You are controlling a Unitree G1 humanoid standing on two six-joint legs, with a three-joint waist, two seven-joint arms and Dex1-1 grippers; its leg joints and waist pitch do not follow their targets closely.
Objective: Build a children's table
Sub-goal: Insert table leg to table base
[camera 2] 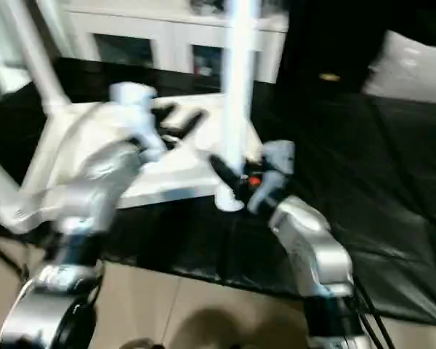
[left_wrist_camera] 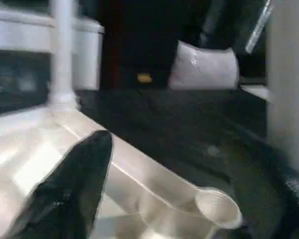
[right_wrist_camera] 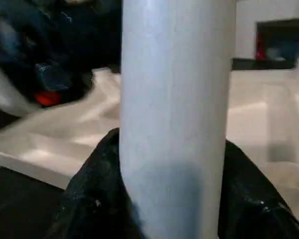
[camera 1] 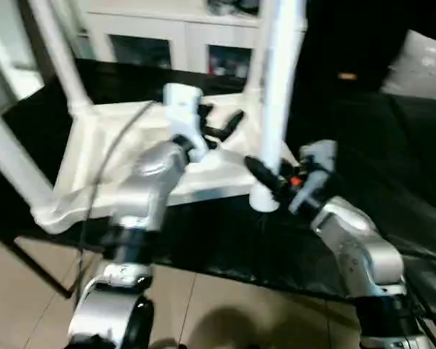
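Head views: left arm reaches fwd over the upturned table top (camera 1: pixel 109 156), which lies ribbed side up on the black worktop (camera 1: pixel 392 167); left tool (camera 1: pixel 219 125) hovers above the top's far-right part w/ both black fingers spread wide, holding nothing; right arm comes in from the right w/ forearm angled up and inward; right tool (camera 1: pixel 267 176) is clamped round the lower end of a white leg (camera 1: pixel 275 102) that stands upright at the top's near-right corner; two more legs (camera 1: pixel 58 54) rise from the top's left-side corners; white cabinet (camera 1: pixel 167 36) w/ dark glass doors stands behind the worktop; pale cushion (camera 1: pixel 421 65) far right.

Left wrist view: one black finger (left_wrist_camera: pixel 72 186) of the left tool hangs over the white ribbed underside; round corner socket (left_wrist_camera: pixel 217 206) sits apart from the finger, past its tip; a fitted leg stands upright at the far corner; the held leg runs along one edge of the picture.

Right wrist view: both black fingers (right_wrist_camera: pixel 97 194) of the right tool press on either side of the leg's tube, tight against it; white table top lies behind the leg, other arm blurred beyond it.
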